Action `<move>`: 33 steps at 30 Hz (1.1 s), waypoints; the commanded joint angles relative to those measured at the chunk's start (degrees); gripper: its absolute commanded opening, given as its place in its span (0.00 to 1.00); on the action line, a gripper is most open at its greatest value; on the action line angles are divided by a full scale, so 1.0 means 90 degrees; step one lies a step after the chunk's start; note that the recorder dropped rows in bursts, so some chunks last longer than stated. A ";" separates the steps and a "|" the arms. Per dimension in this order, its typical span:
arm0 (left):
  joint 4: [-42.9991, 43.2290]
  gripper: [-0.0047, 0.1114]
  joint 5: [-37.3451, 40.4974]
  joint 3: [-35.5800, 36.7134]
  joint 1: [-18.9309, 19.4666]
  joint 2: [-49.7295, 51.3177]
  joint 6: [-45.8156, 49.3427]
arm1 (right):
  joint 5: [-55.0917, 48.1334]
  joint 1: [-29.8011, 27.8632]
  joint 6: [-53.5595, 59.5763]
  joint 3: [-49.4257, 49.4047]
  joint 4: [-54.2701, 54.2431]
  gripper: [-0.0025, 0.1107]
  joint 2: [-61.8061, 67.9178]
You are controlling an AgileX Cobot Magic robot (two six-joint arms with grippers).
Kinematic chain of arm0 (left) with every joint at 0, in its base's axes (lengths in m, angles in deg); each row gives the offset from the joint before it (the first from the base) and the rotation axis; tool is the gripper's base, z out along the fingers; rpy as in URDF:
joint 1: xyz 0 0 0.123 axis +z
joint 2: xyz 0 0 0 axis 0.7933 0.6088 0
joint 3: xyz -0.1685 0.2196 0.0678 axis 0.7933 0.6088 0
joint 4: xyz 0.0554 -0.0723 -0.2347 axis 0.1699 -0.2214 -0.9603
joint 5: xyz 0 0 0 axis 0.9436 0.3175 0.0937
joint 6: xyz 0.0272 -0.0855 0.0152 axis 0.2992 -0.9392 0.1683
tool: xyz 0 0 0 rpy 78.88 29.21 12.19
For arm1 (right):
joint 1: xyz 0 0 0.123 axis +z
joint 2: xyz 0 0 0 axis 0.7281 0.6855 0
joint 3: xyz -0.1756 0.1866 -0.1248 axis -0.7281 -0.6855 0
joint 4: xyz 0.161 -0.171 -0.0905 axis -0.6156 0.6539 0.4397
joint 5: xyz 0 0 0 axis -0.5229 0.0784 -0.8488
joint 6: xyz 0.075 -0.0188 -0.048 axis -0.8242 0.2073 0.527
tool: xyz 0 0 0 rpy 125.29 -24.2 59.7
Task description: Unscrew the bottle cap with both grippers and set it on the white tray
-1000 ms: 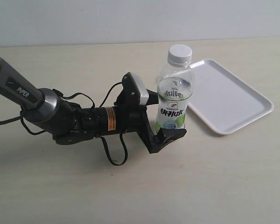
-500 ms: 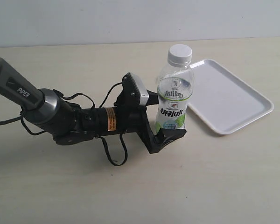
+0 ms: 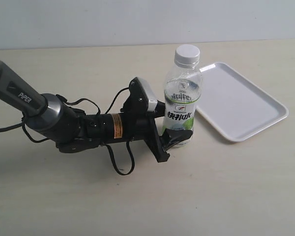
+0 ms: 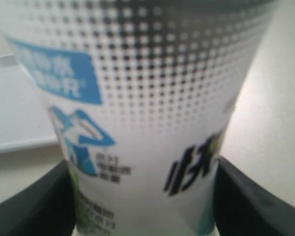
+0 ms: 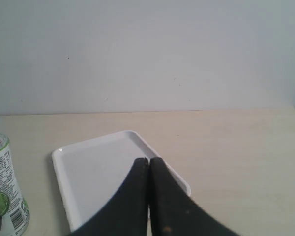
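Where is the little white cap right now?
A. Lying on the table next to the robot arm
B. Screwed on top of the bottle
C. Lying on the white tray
B: the bottle cap sits on the neck of the bottle, and no cap lies on the white tray beside it.

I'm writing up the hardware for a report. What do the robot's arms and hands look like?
The left arm is dark grey, rounded, lettered PIPER in white, with an orange sticker and looping black cables. The left hand is black with a white-topped box. The right hand has black tapering fingers.
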 commanded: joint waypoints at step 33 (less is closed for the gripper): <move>0.0219 0.04 -0.0016 -0.0035 -0.0010 -0.0025 -0.0021 | 0.3240 -0.0047 -0.2842 -0.0027 -0.3656 0.03 -0.0034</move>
